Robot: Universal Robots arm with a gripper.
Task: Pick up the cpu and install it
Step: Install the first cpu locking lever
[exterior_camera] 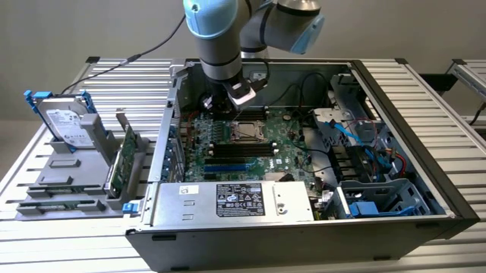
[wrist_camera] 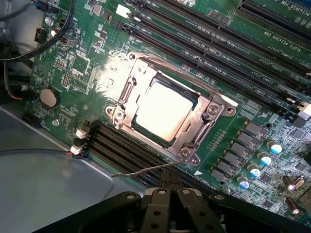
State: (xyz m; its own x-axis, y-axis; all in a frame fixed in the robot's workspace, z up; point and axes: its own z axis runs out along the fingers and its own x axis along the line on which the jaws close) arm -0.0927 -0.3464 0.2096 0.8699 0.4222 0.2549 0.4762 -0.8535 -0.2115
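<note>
Case: I see the open computer case (exterior_camera: 395, 187) on the slatted table (exterior_camera: 68, 244), motherboard (exterior_camera: 220, 148) exposed.
Arm: it reaches down into the case (near the back wall).
Gripper: the gripper (wrist_camera: 169, 194) hovers above the socket, fingers together, holding nothing.
Socket: the metal socket frame (wrist_camera: 194, 124) surrounds the chip.
CPU: the cpu (wrist_camera: 163, 110) sits inside the socket.

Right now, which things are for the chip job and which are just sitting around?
For the job:
cpu, sitting in its socket
gripper, just above the board

Just sitting around:
hard drive on the grey stand
silver box with a black sticker
</note>
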